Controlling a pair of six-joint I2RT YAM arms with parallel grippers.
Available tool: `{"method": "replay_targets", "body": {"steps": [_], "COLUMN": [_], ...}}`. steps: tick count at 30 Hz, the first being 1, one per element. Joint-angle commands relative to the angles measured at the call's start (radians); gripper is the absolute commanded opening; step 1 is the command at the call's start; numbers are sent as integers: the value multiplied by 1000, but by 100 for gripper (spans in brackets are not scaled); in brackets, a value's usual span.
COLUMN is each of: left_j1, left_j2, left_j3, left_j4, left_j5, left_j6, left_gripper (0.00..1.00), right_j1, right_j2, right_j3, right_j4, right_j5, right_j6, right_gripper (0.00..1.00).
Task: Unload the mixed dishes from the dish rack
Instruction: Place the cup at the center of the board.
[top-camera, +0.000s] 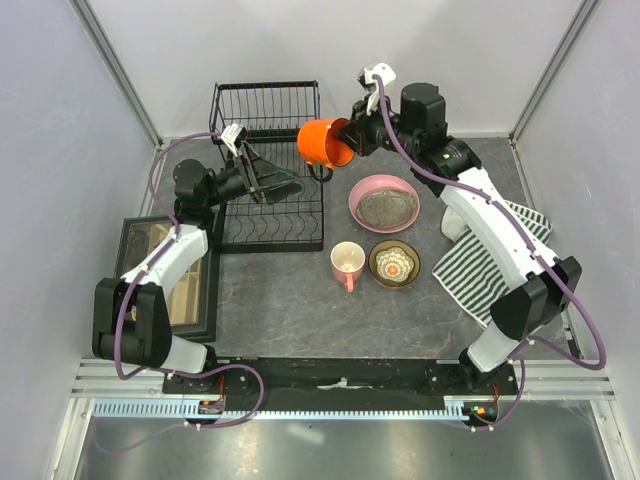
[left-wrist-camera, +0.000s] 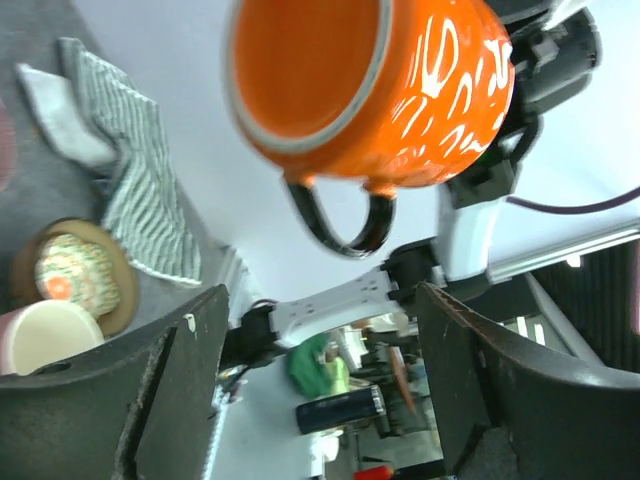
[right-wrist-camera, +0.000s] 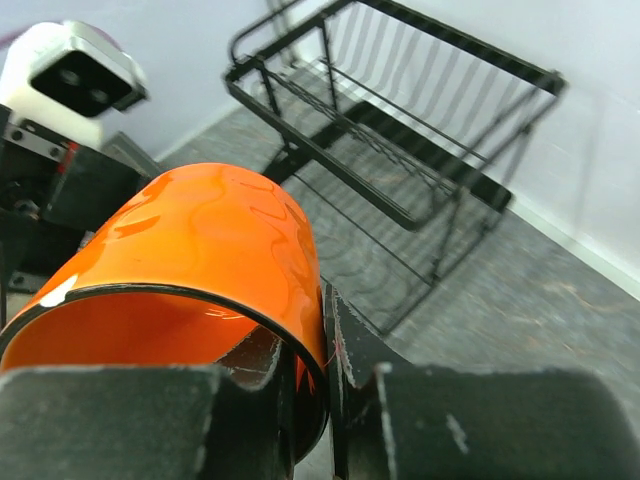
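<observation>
Here, in the lower middle of the overhead view, the pink mug (top-camera: 347, 262) stands upright on the table (top-camera: 280, 300). Just to its right is the brown bowl (top-camera: 373, 262), with the small patterned bowl (top-camera: 396, 264) sitting inside it. Above those two, right of centre, the wide pink dish (top-camera: 352, 205) also rests on the table.

Further up and to the left is the rack (top-camera: 270, 225). I can make out no dish in it. The left claw (top-camera: 278, 183) hangs over the rack's flat base with its fingers spread wide and nothing between them. Its own camera shows both dark fingers (left-wrist-camera: 170, 400) well apart.

Furthest back, in the upper middle of the frame, the orange mug (top-camera: 325, 142) is in the air just off the rack's right edge. The right claw (top-camera: 352, 135) is clamped on the mug's wall at the rim, one finger inside the mouth and one outside. The right wrist view shows this plainly.

The mug lies on its side, its long axis running left to right across the frame. Its mouth faces the right claw, and what looks like its base faces the left claw. Its black handle (left-wrist-camera: 340, 215) sits on the lower side.

By my reckoning, the next move is a set-down, and it turns on the open table being down and to the right of the mug. That is the right arm's side, so the right arm is the nearer one. The mug would need turning upright on the way.
</observation>
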Motion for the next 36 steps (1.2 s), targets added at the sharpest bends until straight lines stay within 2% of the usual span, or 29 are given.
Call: {"method": "replay_targets", "body": {"steps": [1,4,5,6,9,14,16,21,26,30,36], "left_j1": [57,96,104,111,131,153,154,154,156,157,159], "left_j2": [-37,-54,-58,-70,-92,-130,-135,-118,-84,-51,-28], "left_j3": [32,49,58,79,124,171,191,256,294,314,323], "left_j4": [-174,-380,-500,-568,-787,-1004,-1091,-1201,-1241,-1250,-1233], "left_j5": [77,72,66,43,-32,-173,-279,-506,-699,-802,-897], "left_j6": [272,471,532,656,880,1117,1218,1382,1468,1565,1614], "left_gripper": [83,83,83,83,83,83,83,83,83,83,82], "right_j1": [-18,-24,-26,-26,-26,-26,-15,97,207,273,335], "right_j2": [-97,-112,-117,-117,-112,-94,-88,-59,1,53,147], "right_j3": [1,-3,-5,0,12,18,21,20,30,35,44], "right_j4": [21,-42,-74,-94,-174,-298,-331,-430,-487,-513,-530], "right_j5": [59,89,95,104,101,52,43,116,176,216,256], "right_j6": [-56,-112,-122,-130,-161,-196,-222,-314,-363,-385,-391], "right_gripper": [0,0,0,0,0,0,0,0,0,0,0]}}
